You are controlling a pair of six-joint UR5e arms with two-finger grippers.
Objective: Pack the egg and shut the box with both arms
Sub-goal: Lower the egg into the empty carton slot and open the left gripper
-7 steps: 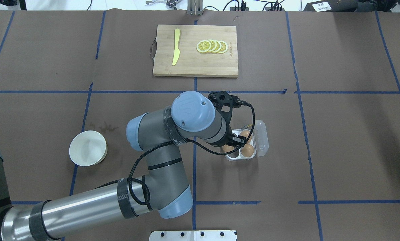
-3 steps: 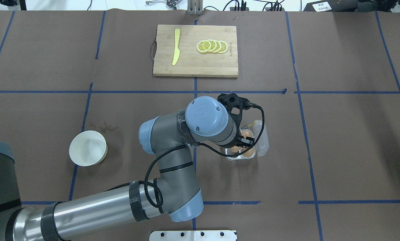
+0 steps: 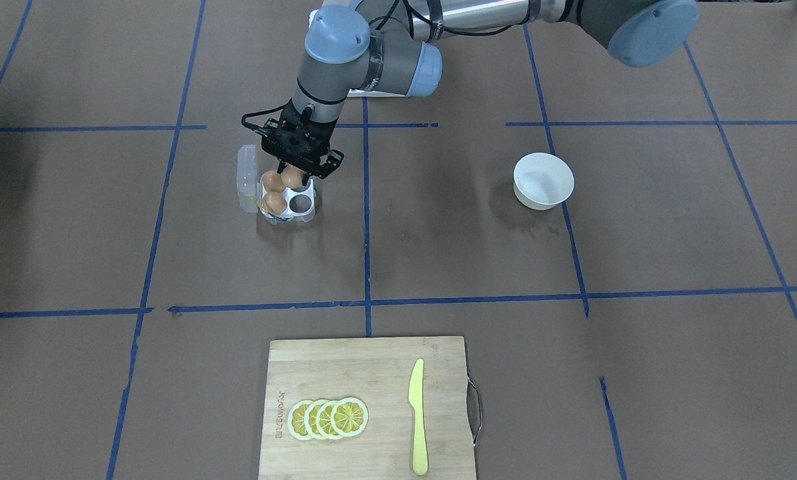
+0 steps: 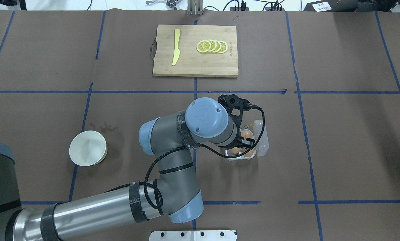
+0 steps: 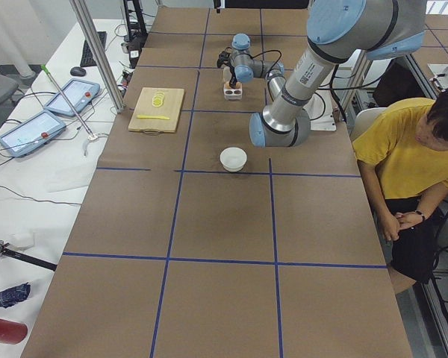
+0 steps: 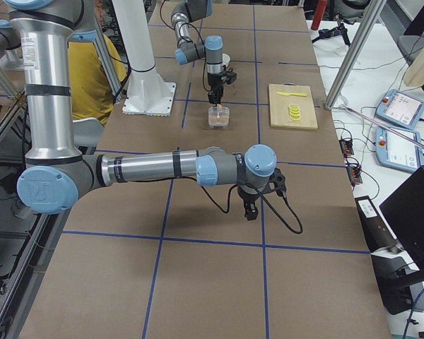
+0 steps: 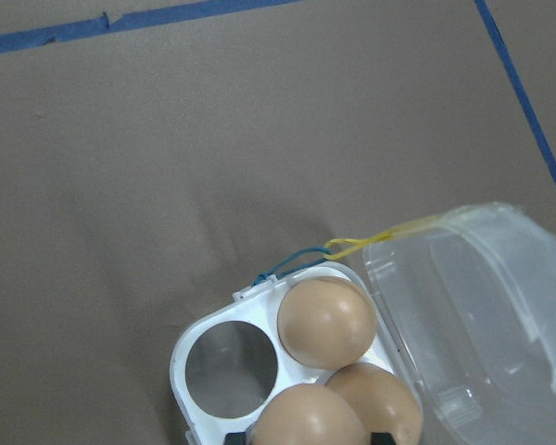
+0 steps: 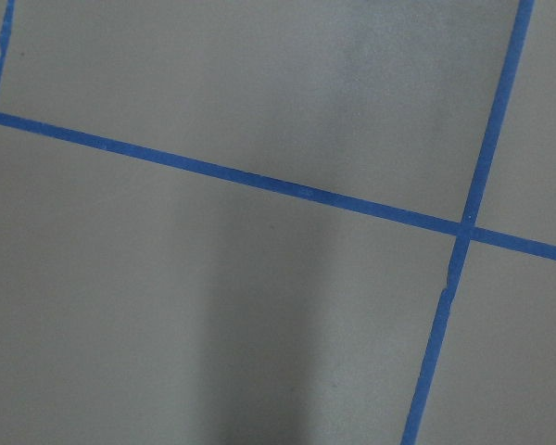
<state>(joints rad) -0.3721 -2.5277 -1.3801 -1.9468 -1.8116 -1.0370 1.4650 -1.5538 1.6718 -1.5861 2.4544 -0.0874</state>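
The clear egg carton [image 3: 309, 200] stands on the brown table, its lid [image 3: 246, 175] open and standing upright on the side away from the bowl. Two eggs [image 3: 273, 192] sit in its cells and one cell [image 3: 299, 202] is empty. My left gripper [image 3: 293, 175] hangs over the carton, shut on a third egg [image 3: 293, 181] held at the remaining cell. The left wrist view shows this egg [image 7: 306, 414] between the fingertips, next to the other two eggs [image 7: 326, 320] and the lid [image 7: 473, 315]. My right gripper [image 6: 251, 212] shows only in the exterior right view, low over bare table; I cannot tell its state.
A white bowl [image 3: 543, 180] stands toward the robot's left. A wooden cutting board [image 3: 371, 360] with lemon slices [image 3: 328, 418] and a yellow knife [image 3: 418, 420] lies at the far edge. A person in yellow [image 5: 403, 142] sits beside the table.
My left arm has moved slightly right with the egg, staying over the carton. In the last half second it has barely moved.
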